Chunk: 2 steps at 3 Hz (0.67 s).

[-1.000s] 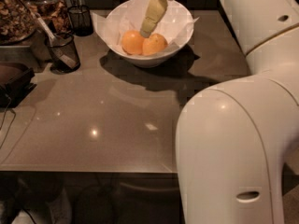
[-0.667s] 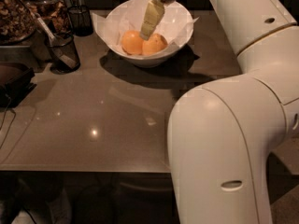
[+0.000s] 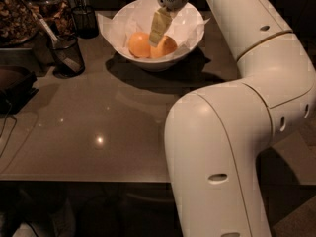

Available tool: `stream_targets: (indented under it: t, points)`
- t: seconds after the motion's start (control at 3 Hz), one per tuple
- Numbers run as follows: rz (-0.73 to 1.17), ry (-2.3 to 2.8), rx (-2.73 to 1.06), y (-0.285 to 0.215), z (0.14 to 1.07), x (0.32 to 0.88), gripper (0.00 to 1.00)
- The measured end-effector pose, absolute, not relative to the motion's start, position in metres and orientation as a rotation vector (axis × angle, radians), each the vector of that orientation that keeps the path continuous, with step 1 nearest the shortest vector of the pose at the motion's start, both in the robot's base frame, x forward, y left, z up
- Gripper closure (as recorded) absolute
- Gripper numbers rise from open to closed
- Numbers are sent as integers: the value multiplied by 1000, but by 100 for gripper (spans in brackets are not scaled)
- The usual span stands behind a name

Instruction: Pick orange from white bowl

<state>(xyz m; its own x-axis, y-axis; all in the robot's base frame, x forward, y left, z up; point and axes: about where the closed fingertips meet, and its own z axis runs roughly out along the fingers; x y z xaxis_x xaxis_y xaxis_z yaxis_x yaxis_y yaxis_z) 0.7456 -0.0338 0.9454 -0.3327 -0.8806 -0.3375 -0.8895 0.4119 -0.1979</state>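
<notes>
The white bowl, lined with crumpled white paper, stands at the back of the dark table. Two oranges lie side by side in it. The deeper, duller orange is on the right and the brighter, paler fruit is on the left. My gripper reaches down into the bowl from above. Its pale tip sits between the two fruits, against the left side of the orange. The white arm fills the right side of the view.
A black mesh cup with utensils stands left of the bowl and another one stands behind it. Snack containers are at the far left. A dark object lies at the left edge. The table's front edge is near.
The gripper has come down a little deeper into the bowl, between the two fruits. The arm's elbow has swung left across the view. The oranges have not moved.
</notes>
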Motion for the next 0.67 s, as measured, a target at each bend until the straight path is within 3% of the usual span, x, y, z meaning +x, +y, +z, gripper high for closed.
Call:
stream_targets:
  t: [0.67]
  points:
    - [60,2336,-1527,-31,915,755,22]
